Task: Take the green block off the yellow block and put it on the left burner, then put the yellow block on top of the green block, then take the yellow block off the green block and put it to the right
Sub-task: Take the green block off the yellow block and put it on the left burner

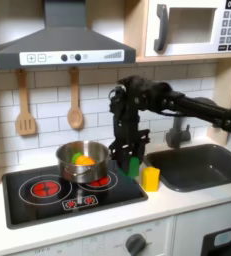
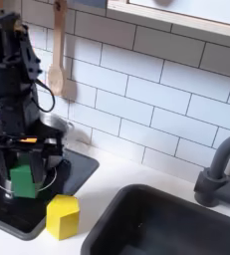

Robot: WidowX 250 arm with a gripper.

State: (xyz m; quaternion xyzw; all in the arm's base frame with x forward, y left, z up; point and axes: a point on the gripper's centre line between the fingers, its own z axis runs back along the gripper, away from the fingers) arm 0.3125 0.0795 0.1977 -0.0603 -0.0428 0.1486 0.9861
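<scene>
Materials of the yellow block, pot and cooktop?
Yellow block: likely plastic, smooth uniform colour, soft sheen. Pot: looks like brushed steel, silvery with reflections. Cooktop: glossy black, probably plastic or painted board; it mirrors light around the red rings.

Your first exterior view faces the toy kitchen head-on from well back, taking in range hood (image 1: 62, 38), microwave (image 1: 192, 27), cooktop (image 1: 72, 190) and sink (image 1: 199, 165). Your second exterior view sits much closer, looking obliquely along the counter from the sink (image 2: 171, 224) side toward the cooktop (image 2: 72, 174). Both share the cooktop edge, the sink and the tiled wall.
</scene>
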